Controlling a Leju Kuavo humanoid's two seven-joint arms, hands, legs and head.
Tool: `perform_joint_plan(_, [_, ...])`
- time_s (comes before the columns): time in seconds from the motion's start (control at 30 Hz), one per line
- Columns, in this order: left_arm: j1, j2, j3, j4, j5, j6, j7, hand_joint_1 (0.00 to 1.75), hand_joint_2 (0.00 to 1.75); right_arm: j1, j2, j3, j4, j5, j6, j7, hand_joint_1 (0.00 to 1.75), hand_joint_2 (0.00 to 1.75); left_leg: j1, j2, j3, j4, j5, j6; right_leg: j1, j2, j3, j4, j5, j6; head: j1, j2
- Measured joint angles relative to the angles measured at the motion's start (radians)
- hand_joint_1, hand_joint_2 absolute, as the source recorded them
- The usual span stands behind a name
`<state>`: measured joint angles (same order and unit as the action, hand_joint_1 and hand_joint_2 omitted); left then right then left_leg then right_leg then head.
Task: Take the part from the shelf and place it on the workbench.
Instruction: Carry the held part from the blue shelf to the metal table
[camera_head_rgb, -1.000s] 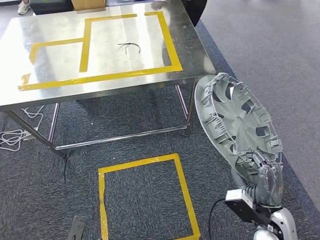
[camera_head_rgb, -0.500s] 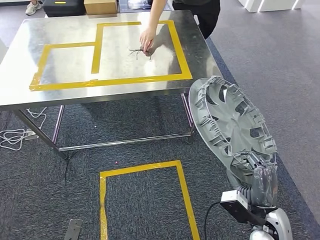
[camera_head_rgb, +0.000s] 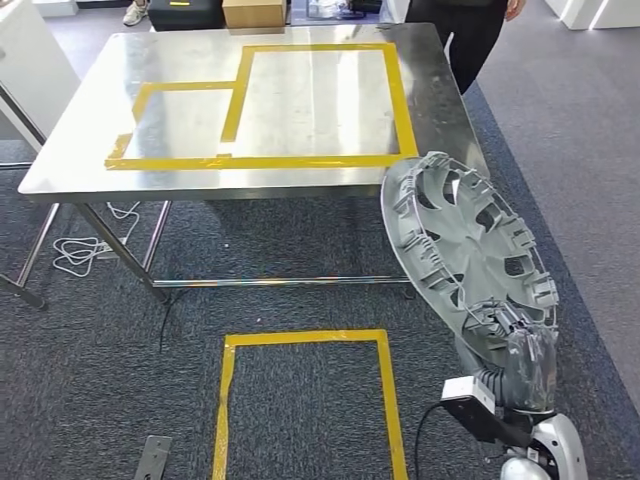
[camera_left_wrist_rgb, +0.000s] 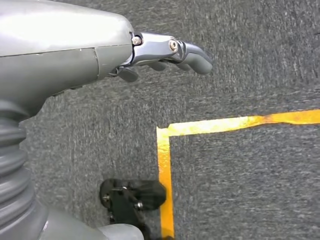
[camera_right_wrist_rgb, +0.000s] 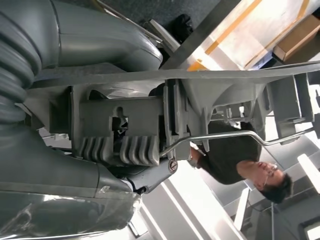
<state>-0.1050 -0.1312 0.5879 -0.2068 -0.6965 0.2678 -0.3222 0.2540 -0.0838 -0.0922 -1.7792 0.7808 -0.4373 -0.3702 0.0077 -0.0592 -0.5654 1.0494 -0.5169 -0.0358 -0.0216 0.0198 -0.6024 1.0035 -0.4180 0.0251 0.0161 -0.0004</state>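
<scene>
The part (camera_head_rgb: 464, 250) is a large grey plastic wheel cover, round and dished, seen in the head view from its inner side — moulded ribs, clips around the rim, a thin wire ring running along them, and cut-out openings between the spokes. It is held up in the air at the right of the scene, tilted so its upper edge leans toward the near right corner of the bench (camera_head_rgb: 75, 150), overlapping that corner in the picture; whether it touches the bench I cannot tell. It is not lying on the bench top.

The right robot hand (camera_head_rgb: 528, 368) grips the part at its lower rim. In the right wrist view the thumb and fingers (camera_right_wrist_rgb: 113, 175) close on the rim from both sides, with the ribbed clip block of the part (camera_right_wrist_rgb: 124, 130) clamped between them and the wire ring passing just beyond. The right arm comes up from the lower right of the head view, forearm raised, hand below the part.

The left robot hand (camera_left_wrist_rgb: 166, 52) holds nothing; its fingers are stretched out fairly straight and lie close together above the dark carpet, near a corner of the yellow tape square (camera_left_wrist_rgb: 166, 150) marked on the floor.

The bench is bare steel with yellow tape outlines (camera_head_rgb: 256, 100) on top. A person (camera_head_rgb: 472, 35) in dark clothes stands at its far right corner.
</scene>
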Motion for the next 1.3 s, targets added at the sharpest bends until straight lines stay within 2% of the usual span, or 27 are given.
perform_joint_plan(0.07, [-0.004, -0.001, 0.0, 0.0, -0.003, 0.0, 0.0, 0.0, 1.75, -0.001, 0.0, 0.002, 0.0, 0.0, -0.001, 0.0, 1.75, 1.75, -0.001, 0.036, -0.078, 0.138, -0.06, -0.006, 0.003, -0.023, 0.001, 0.0, -0.004, -0.006, -0.006, 0.0])
perform_joint_plan(0.1, [-0.004, -0.002, 0.0, 0.0, -0.004, 0.0, 0.0, 0.0, 1.75, -0.002, 0.0, 0.004, 0.0, 0.0, -0.001, 0.0, 1.75, 1.75, -0.001, 0.041, -0.113, 0.195, -0.075, -0.007, 0.005, -0.034, 0.002, 0.0, -0.006, -0.008, -0.007, 0.0])
perform_joint_plan(0.13, [-0.003, -0.002, 0.0, 0.0, -0.004, 0.0, 0.0, 0.0, 1.75, -0.002, 0.0, 0.006, 0.001, 0.0, -0.001, 0.0, 1.75, 1.75, -0.001, 0.043, -0.132, 0.22, -0.07, -0.006, 0.006, -0.046, 0.004, 0.0, -0.008, -0.009, -0.007, 0.0])
perform_joint_plan(0.17, [-0.002, -0.002, 0.0, 0.0, -0.004, 0.0, 0.0, 0.0, 1.75, -0.002, 0.0, 0.008, 0.001, 0.0, -0.001, 0.001, 1.75, 1.75, -0.001, 0.045, -0.131, 0.206, -0.045, -0.004, 0.007, -0.057, 0.008, 0.0, -0.01, -0.008, -0.008, 0.0])
perform_joint_plan(0.2, [-0.001, -0.001, 0.0, 0.0, -0.004, 0.0, 0.0, 0.0, 1.75, -0.003, 0.0, 0.009, 0.001, 0.0, -0.001, 0.001, 1.75, 1.75, -0.002, 0.053, -0.111, 0.156, -0.006, -0.001, 0.009, -0.068, 0.012, 0.0, -0.013, -0.007, -0.008, 0.0])
perform_joint_plan(0.27, [-0.003, 0.0, 0.0, 0.0, -0.004, 0.0, 0.0, 0.0, 1.75, -0.005, 0.0, 0.011, 0.001, 0.0, -0.001, 0.001, 1.75, 1.75, -0.009, 0.101, -0.05, 0.02, 0.066, 0.01, 0.014, -0.089, 0.022, 0.003, -0.021, -0.001, -0.01, 0.0])
perform_joint_plan(0.33, [-0.006, 0.0, 0.0, 0.0, -0.004, 0.0, 0.0, 0.0, 1.75, -0.008, 0.0, 0.011, 0.001, 0.0, -0.001, 0.001, 1.75, 1.75, -0.015, 0.132, -0.019, -0.054, 0.088, 0.022, 0.021, -0.108, 0.029, 0.005, -0.029, 0.009, -0.01, 0.0])
perform_joint_plan(0.4, [-0.006, -0.001, 0.0, 0.0, -0.005, 0.0, 0.0, 0.0, 1.75, -0.011, 0.0, 0.013, 0.001, 0.0, -0.001, 0.001, 1.75, 1.75, -0.016, 0.11, -0.019, -0.061, 0.086, 0.033, 0.023, -0.131, 0.035, 0.002, -0.034, 0.02, -0.008, 0.0])
perform_joint_plan(0.43, [-0.004, -0.001, 0.0, 0.0, -0.005, 0.0, 0.0, 0.0, 1.75, -0.013, 0.0, 0.015, 0.002, 0.0, -0.001, 0.001, 1.75, 1.75, -0.014, 0.098, -0.017, -0.063, 0.088, 0.038, 0.021, -0.128, 0.037, 0.005, -0.039, 0.026, -0.007, 0.0])
perform_joint_plan(0.5, [-0.005, 0.0, 0.0, 0.0, -0.006, 0.0, 0.0, 0.0, 1.75, -0.014, 0.0, 0.018, 0.002, 0.0, -0.001, 0.001, 1.75, 1.75, -0.009, 0.072, -0.012, -0.067, 0.091, 0.048, 0.016, -0.088, 0.014, 0.065, -0.077, 0.036, -0.002, 0.0])
perform_joint_plan(0.57, [-0.009, -0.001, 0.0, 0.0, -0.007, 0.0, 0.0, 0.0, 1.75, -0.015, 0.0, 0.019, 0.004, 0.0, -0.002, 0.001, 1.75, 1.75, -0.006, 0.046, -0.011, -0.067, 0.09, 0.054, 0.013, -0.039, -0.053, 0.2, -0.139, 0.04, 0.005, 0.0])
perform_joint_plan(0.6, [-0.009, -0.002, 0.0, 0.0, -0.008, 0.0, 0.0, 0.0, 1.75, -0.015, 0.0, 0.02, 0.005, 0.0, -0.002, 0.001, 1.75, 1.75, -0.006, 0.032, -0.011, -0.067, 0.089, 0.055, 0.013, -0.03, -0.088, 0.263, -0.159, 0.042, 0.007, 0.0])
perform_joint_plan(0.63, [-0.009, -0.003, 0.0, 0.0, -0.008, 0.0, 0.0, 0.0, 1.75, -0.015, 0.0, 0.021, 0.006, 0.0, -0.002, 0.001, 1.75, 1.75, -0.006, 0.019, -0.009, -0.066, 0.088, 0.055, 0.012, -0.026, -0.11, 0.296, -0.161, 0.042, 0.007, 0.0])
perform_joint_plan(0.67, [-0.008, -0.004, 0.0, 0.0, -0.009, 0.0, 0.0, 0.0, 1.75, -0.014, 0.0, 0.022, 0.007, 0.0, -0.002, 0.001, 1.75, 1.75, -0.006, 0.007, -0.007, -0.066, 0.086, 0.055, 0.012, -0.024, -0.113, 0.288, -0.14, 0.042, 0.008, 0.0])
perform_joint_plan(0.7, [-0.008, -0.005, 0.0, 0.0, -0.009, 0.0, 0.0, 0.0, 1.75, -0.015, -0.001, 0.022, 0.008, -0.001, -0.002, 0.001, 1.75, 1.75, -0.005, -0.005, -0.003, -0.065, 0.084, 0.054, 0.01, -0.024, -0.097, 0.24, -0.102, 0.042, 0.008, 0.0])
perform_joint_plan(0.73, [-0.008, -0.005, 0.0, 0.0, -0.01, 0.0, 0.0, 0.0, 1.75, -0.015, -0.001, 0.023, 0.009, -0.004, -0.001, 0.001, 1.75, 1.75, -0.004, -0.014, 0.001, -0.064, 0.08, 0.05, 0.007, -0.022, -0.069, 0.168, -0.059, 0.044, 0.009, 0.0])
perform_joint_plan(0.8, [-0.007, -0.004, 0.0, 0.0, -0.012, -0.001, 0.0, 0.0, 1.75, -0.019, -0.002, 0.024, 0.01, -0.014, 0.001, 0.0, 1.75, 1.75, -0.006, -0.028, 0.003, -0.059, 0.073, 0.04, 0.004, -0.01, -0.017, 0.049, -0.011, 0.043, 0.012, 0.0])
perform_joint_plan(0.9, [-0.003, -0.003, 0.0, 0.0, -0.013, -0.001, 0.0, 0.0, 1.75, -0.024, -0.002, 0.026, 0.012, -0.022, 0.004, -0.002, 1.75, 1.75, -0.007, -0.033, -0.002, -0.06, 0.069, 0.024, 0.006, 0.001, -0.006, 0.02, -0.014, 0.02, 0.011, 0.0])
perform_joint_plan(0.97, [-0.003, -0.003, 0.0, 0.0, -0.014, -0.001, 0.0, 0.0, 1.75, -0.024, -0.002, 0.024, 0.012, -0.026, 0.006, -0.001, 1.75, 1.75, -0.006, -0.016, -0.006, -0.046, 0.056, 0.013, 0.005, -0.003, -0.002, 0.018, -0.016, 0.005, 0.007, 0.0])
perform_joint_plan(1.0, [-0.004, -0.002, 0.0, 0.0, -0.014, -0.001, 0.0, 0.0, 1.75, -0.024, -0.002, 0.023, 0.012, -0.03, 0.008, -0.001, 1.75, 1.75, -0.007, -0.001, -0.021, -0.014, 0.037, 0.007, 0.004, -0.006, 0.001, 0.016, -0.017, -0.002, 0.003, 0.0])
perform_joint_plan(1.07, [-0.007, -0.003, 0.0, 0.0, -0.014, -0.001, 0.0, 0.0, 1.75, -0.024, -0.002, 0.021, 0.012, -0.04, 0.013, -0.004, 1.75, 1.75, -0.007, 0.032, -0.088, 0.111, -0.02, 0.0, 0.004, -0.01, 0.004, 0.015, -0.021, -0.01, -0.005, 0.0])
perform_joint_plan(1.1, [-0.008, -0.004, 0.0, 0.0, -0.014, -0.001, 0.0, 0.0, 1.75, -0.024, -0.003, 0.021, 0.012, -0.044, 0.016, -0.006, 1.75, 1.75, -0.007, 0.039, -0.128, 0.178, -0.043, -0.002, 0.004, -0.01, 0.004, 0.015, -0.022, -0.011, -0.005, 0.0])
perform_joint_plan(1.13, [-0.008, -0.005, 0.0, 0.0, -0.014, -0.001, 0.0, 0.0, 1.75, -0.024, -0.003, 0.022, 0.012, -0.048, 0.018, -0.007, 1.75, 1.75, -0.007, 0.042, -0.157, 0.223, -0.05, -0.003, 0.005, -0.009, 0.005, 0.015, -0.024, -0.012, -0.006, 0.0])
perform_joint_plan(1.17, [-0.007, -0.005, 0.001, 0.0, -0.015, -0.001, 0.0, 0.0, 1.75, -0.024, -0.003, 0.022, 0.012, -0.051, 0.019, -0.008, 1.75, 1.75, -0.007, 0.043, -0.168, 0.231, -0.037, -0.002, 0.005, -0.006, 0.007, 0.015, -0.025, -0.011, -0.006, 0.0])
perform_joint_plan(1.2, [-0.007, -0.005, 0.001, 0.0, -0.015, -0.001, 0.0, 0.0, 1.75, -0.024, -0.003, 0.022, 0.012, -0.054, 0.02, -0.008, 1.75, 1.75, -0.007, 0.043, -0.159, 0.202, -0.005, 0.001, 0.005, -0.003, 0.01, 0.015, -0.027, -0.01, -0.006, 0.0])
perform_joint_plan(1.27, [-0.007, -0.005, 0.001, 0.0, -0.015, -0.001, 0.0, 0.0, 1.75, -0.025, -0.003, 0.022, 0.012, -0.056, 0.021, -0.008, 1.75, 1.75, -0.006, 0.033, -0.101, 0.076, 0.071, 0.008, 0.005, 0.007, 0.016, 0.015, -0.031, -0.005, -0.006, 0.0])
perform_joint_plan(1.3, [-0.007, -0.005, 0.001, 0.0, -0.015, -0.001, 0.0, 0.0, 1.75, -0.026, -0.003, 0.022, 0.012, -0.057, 0.021, -0.008, 1.75, 1.75, -0.005, 0.024, -0.072, 0.015, 0.092, 0.011, 0.006, 0.012, 0.017, 0.016, -0.033, -0.001, -0.006, 0.0])
